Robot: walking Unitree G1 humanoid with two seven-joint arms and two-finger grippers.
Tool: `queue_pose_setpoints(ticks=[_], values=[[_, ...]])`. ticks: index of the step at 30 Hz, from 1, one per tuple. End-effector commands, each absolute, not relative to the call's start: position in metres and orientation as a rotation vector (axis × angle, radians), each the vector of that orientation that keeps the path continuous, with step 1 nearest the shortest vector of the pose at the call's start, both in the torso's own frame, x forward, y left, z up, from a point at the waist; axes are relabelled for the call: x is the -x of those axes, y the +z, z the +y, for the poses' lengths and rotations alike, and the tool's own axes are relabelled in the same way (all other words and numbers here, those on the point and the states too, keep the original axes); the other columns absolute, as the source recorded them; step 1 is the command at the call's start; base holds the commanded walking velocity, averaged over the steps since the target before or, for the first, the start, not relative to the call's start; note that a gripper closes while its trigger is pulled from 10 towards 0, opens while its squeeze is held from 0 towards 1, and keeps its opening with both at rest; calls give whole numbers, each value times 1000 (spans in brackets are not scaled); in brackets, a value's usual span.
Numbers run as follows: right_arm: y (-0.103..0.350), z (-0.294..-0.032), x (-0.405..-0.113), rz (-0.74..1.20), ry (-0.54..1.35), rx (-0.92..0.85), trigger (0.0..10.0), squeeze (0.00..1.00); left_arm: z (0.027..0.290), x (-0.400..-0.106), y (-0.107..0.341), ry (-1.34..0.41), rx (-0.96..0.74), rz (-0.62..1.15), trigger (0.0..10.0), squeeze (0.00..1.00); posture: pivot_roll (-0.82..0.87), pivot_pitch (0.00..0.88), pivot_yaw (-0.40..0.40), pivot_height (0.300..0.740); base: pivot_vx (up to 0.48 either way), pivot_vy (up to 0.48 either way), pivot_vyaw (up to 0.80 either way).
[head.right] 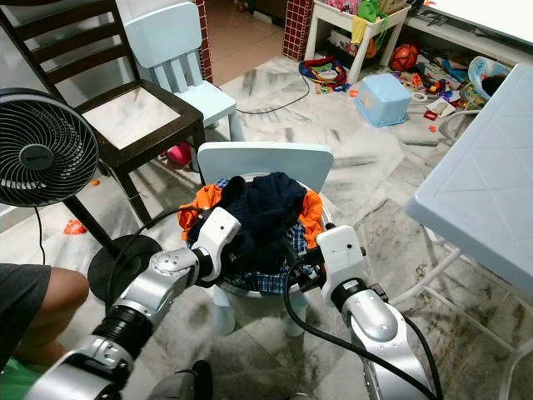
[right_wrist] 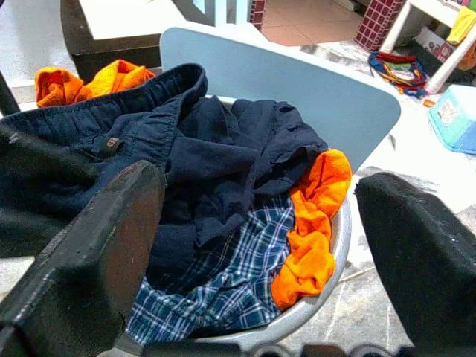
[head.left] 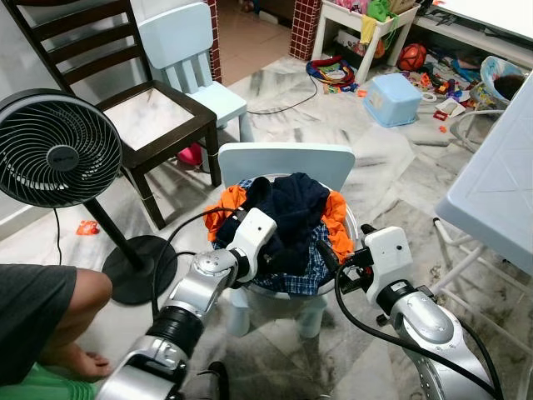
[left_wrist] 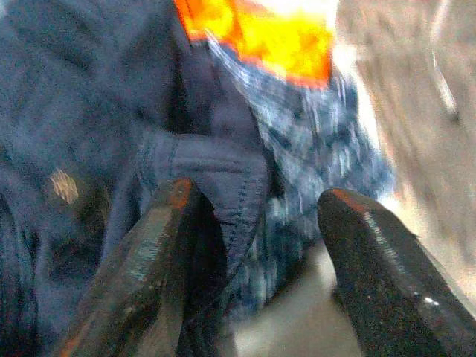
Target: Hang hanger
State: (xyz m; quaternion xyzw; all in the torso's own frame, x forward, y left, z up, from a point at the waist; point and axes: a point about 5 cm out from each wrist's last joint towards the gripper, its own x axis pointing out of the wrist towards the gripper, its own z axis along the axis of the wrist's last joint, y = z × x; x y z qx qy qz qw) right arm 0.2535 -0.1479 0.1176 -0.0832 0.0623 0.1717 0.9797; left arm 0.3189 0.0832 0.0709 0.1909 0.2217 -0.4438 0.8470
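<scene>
White basin (right_wrist: 327, 282) on pale-blue child's chair (head.left: 287, 160), heaped with navy garment (right_wrist: 223, 149), orange cloth (right_wrist: 312, 223), plaid shirt (right_wrist: 223, 282). Left gripper (left_wrist: 253, 245) spread wide, one finger (left_wrist: 152, 260) against navy fabric. Right gripper (right_wrist: 260, 260) wide open, holding nothing, just before basin.

Both arms forward, left hand (left_wrist: 253, 223) and right hand (right_wrist: 260, 223) agape.

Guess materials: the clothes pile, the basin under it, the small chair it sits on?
Clothes pile: soft woven fabric, matte; folds, stitched hems and a plaid weave show. Basin: likely plastic, smooth pale rim with a slight sheen. Small chair: probably moulded plastic, uniform light blue with rounded edges.
</scene>
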Motion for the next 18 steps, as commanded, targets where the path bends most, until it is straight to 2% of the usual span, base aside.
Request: queue_pose_setpoints(ticks=[1,6,9,15,16,18], values=[[114,-148,-252,132,340,170,10000,0,84,-314,71,-986,-443,496,10000,1000,-35,131,-25,740,0,0,0],[114,-149,-252,132,334,169,10000,0,96,-323,90,-869,-481,408,10000,1000,-26,126,-20,740,0,0,0],[114,-148,-254,128,334,167,10000,0,98,-328,112,-706,-419,270,10000,1000,-14,122,-20,740,0,0,0],[113,-143,-257,121,345,161,10000,0,100,-310,125,-456,-185,131,10000,1000,2,113,-19,740,0,0,0],[113,-142,-257,119,348,160,10000,0,101,-302,121,-385,-51,144,10000,1000,11,105,-19,740,0,0,0],[112,-142,-258,118,351,161,10000,0,102,-296,117,-334,48,170,10000,1000,18,99,-21,740,0,0,0]])
